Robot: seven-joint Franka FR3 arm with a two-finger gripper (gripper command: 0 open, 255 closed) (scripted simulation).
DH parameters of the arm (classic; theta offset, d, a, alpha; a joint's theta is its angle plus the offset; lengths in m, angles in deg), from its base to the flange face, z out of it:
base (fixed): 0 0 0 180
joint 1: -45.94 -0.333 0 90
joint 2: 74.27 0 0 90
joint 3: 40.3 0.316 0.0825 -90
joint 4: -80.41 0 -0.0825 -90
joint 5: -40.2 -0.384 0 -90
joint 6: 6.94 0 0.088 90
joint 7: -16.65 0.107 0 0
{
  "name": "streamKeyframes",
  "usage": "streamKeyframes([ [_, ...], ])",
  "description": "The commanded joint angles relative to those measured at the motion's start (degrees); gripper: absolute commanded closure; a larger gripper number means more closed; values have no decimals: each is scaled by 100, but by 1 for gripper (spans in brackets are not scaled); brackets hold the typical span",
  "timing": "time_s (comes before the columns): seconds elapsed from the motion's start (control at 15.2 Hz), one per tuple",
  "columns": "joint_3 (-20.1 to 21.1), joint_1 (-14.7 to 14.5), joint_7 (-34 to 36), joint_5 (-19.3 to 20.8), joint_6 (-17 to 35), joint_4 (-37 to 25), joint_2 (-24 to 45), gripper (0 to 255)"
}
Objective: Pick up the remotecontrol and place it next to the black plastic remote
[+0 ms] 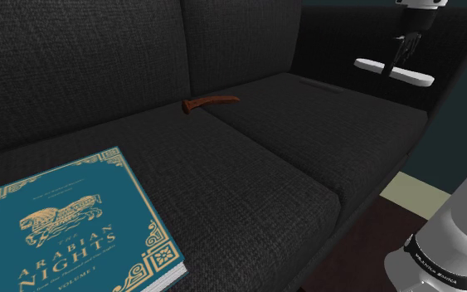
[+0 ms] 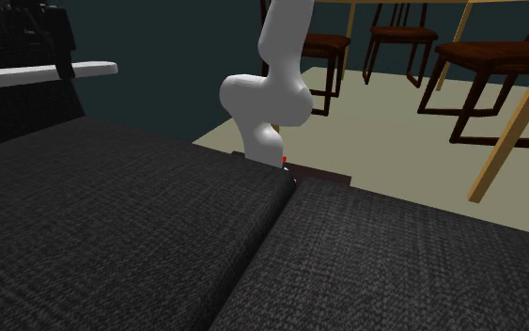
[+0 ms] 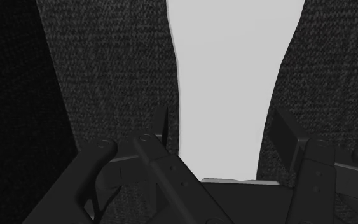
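We see the all-black two-finger gripper (image 1: pixel 403 60) clamped on the plain white flat remote control (image 1: pixel 385 70); it hangs level above the dark grey fabric sofa (image 1: pixel 289 158), clear for carrying, we judge; what looks like a thin black remote (image 1: pixel 323 86) lies on that sofa's seat below.

Looking at a charcoal woven-fabric sofa (image 1: pixel 289 166), two seat cushions with a seam between them. On the cushion at the shoulder view's left: a teal hardcover Arabian Nights book (image 1: pixel 65 224), gold trim, face up. Across the seam near the backrest: a small reddish-brown curved tool (image 1: pixel 211 103). On the other cushion, barely distinguishable from the fabric: a thin black remote (image 1: pixel 318 85).
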Motion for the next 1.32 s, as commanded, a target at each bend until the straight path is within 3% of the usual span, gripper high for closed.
streamKeyframes([
  [0.0,-307,11,-339,36,53,-275,283,255],
  [0.46,-1255,-30,-1387,-139,146,-1248,1269,255],
  [1.25,-1365,33,-1349,-42,1058,-289,1213,255],
])
